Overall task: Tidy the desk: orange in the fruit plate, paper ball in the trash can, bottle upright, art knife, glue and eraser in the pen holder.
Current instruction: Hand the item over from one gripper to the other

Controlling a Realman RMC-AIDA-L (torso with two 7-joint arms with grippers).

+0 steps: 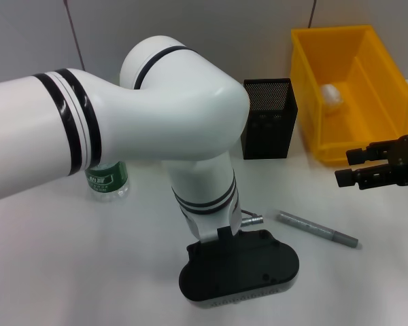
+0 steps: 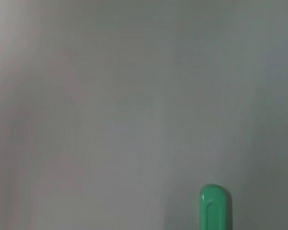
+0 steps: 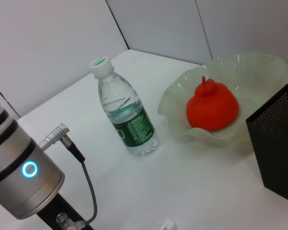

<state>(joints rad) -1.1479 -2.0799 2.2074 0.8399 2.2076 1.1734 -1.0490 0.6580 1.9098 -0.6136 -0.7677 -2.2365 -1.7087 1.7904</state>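
The white table carries a black square mesh pen holder; beside it stand a yellow plastic bin, a clear bottle and a pale-green wavy plate.

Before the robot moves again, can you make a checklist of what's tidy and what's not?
1. Orange in the fruit plate: ok.
2. Bottle upright: ok.
3. Paper ball in the trash can: ok.
4. Art knife in the pen holder: not ok, it lies on the table.
5. Eraser put away: cannot tell.
6. Right gripper holding nothing: ok, open beside the trash can.
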